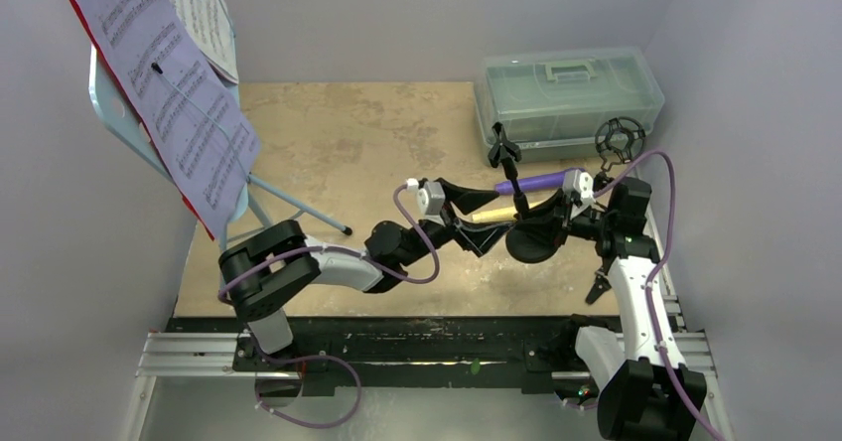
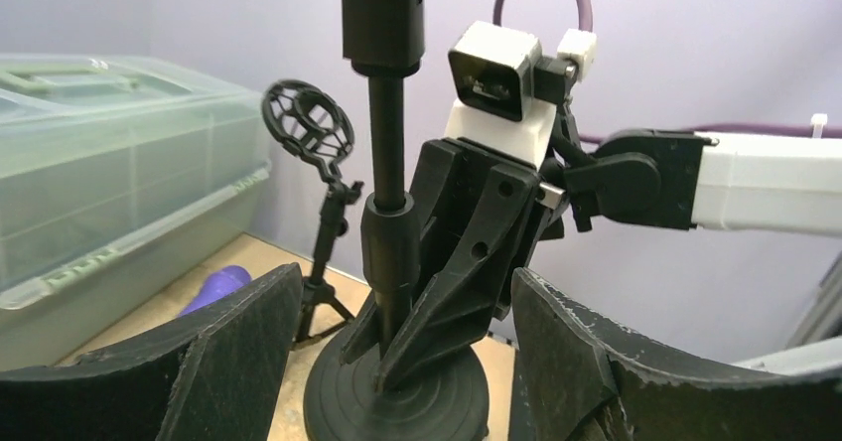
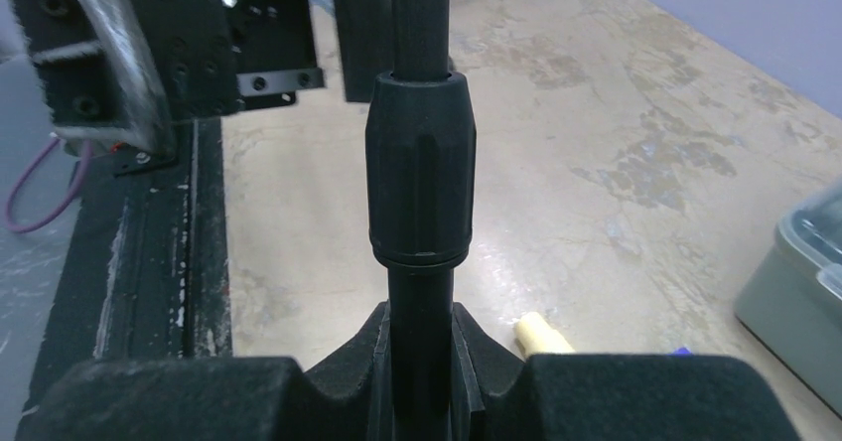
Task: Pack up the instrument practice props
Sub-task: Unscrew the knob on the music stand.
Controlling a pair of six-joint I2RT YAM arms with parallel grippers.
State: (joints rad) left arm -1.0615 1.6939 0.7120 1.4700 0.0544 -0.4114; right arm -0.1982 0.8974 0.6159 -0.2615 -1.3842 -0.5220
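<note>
Black pole of the round-based mic holder [image 3: 417,163], upright in front of the grey-green box [image 1: 571,93], is pinched low down by the right gripper [image 3: 419,386]. The left gripper [image 2: 397,352] is spread wide, its fingers near the holder's pole. The left wrist view shows a tripod mic holder [image 2: 320,183] beside the box. The right wrist view misses it, but catches the cream microphone's [image 3: 541,335] tip.
</note>
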